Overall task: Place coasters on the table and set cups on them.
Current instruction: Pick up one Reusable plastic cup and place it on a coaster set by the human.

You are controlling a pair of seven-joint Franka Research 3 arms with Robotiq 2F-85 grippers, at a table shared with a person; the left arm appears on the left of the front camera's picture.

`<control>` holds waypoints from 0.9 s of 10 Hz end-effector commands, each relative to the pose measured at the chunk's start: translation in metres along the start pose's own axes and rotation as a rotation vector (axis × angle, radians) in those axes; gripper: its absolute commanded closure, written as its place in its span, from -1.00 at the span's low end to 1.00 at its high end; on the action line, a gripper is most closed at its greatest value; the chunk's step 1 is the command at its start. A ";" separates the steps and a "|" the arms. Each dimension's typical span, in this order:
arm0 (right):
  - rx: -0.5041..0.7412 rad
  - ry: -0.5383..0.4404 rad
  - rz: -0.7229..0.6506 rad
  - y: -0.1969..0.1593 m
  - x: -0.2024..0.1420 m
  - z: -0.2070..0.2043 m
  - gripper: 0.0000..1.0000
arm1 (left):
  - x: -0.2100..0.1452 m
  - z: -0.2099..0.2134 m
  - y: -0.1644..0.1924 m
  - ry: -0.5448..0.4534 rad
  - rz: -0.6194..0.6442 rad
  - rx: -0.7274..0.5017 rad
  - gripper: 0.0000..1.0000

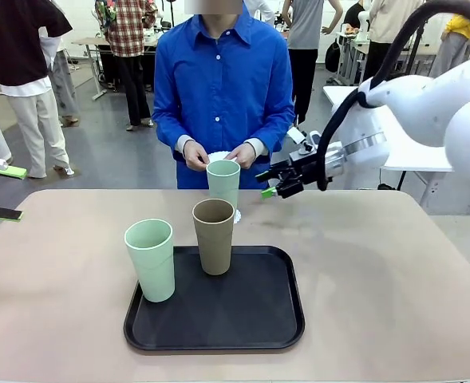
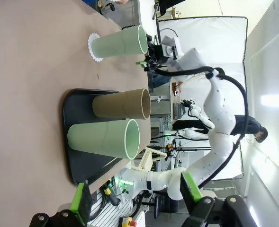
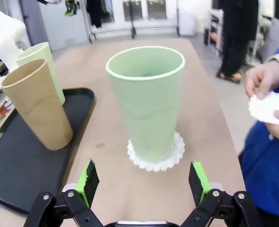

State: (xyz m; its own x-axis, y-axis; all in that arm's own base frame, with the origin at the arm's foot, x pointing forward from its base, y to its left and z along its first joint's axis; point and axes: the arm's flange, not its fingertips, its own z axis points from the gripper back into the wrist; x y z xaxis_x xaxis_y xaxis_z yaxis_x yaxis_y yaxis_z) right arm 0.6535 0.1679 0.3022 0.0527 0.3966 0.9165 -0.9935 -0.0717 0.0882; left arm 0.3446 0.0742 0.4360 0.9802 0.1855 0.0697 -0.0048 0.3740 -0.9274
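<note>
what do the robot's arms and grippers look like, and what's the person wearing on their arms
The right arm is smooth, rounded white casing with a thick black cable looping over it. Both the right gripper and left gripper are black linkages with bright green pads. The person's long sleeves are bright blue with white cuffs.

Bright even light, soft shadows, wide-angle warp

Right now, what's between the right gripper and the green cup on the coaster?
Just bare table and the lacy rim of the coaster, seen in the right wrist view.
</note>
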 end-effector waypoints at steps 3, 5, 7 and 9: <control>-0.237 0.286 -0.153 0.080 0.057 0.037 -1.00 | 0.000 0.001 0.000 -0.005 -0.008 -0.014 -1.00; -0.356 0.404 -0.287 0.120 0.091 0.047 -1.00 | 0.000 0.001 0.000 -0.005 -0.008 -0.014 -1.00; -0.454 0.474 -0.382 0.151 0.123 0.049 -1.00 | 0.000 0.001 0.000 -0.005 -0.008 -0.014 -1.00; -0.487 0.511 -0.395 0.172 0.158 0.039 -1.00 | 0.000 0.001 0.000 -0.005 -0.008 -0.014 -1.00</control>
State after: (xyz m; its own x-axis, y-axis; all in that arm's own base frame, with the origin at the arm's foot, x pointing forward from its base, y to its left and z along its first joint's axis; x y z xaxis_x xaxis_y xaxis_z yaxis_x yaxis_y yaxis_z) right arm 0.5014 0.1700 0.4668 0.4487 0.6818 0.5778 -0.8577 0.5102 0.0639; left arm 0.3447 0.0742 0.4360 0.9802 0.1852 0.0697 -0.0048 0.3742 -0.9273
